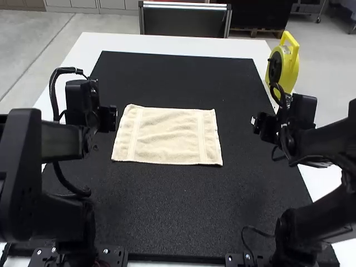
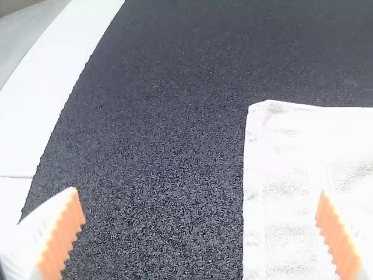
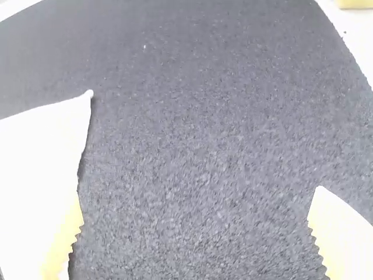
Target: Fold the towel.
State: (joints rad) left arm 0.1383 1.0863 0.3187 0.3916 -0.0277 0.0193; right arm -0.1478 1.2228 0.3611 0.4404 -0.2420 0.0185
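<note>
A cream terry-cloth towel (image 1: 169, 136) lies flat and spread as a wide rectangle, its long sides running from left to right, with a woven band near each short end and light wrinkles between the bands. Its far left corner looks a little blunted; whether there is more than one layer, I cannot tell. Just beyond its left end is the left tool (image 1: 112, 118), held wide, its white ribbed fingers with orange pads (image 2: 65, 233) well separated and nothing between them gripped. To the right of the towel, farther off than the left one, is the right tool (image 1: 258, 121), also wide and empty. Beneath the towel and reaching past it on all sides is a large black textured mat (image 1: 183, 211), laid over a white surface (image 1: 239, 49) that shows as a border around it. The black left arm (image 1: 19, 167) stands left of the towel, the black right arm (image 1: 320, 219) right of it. Well to the towel's far right, near the mat's edge, stands a round yellow reel with a handle and a dark centre (image 1: 290, 67).
</note>
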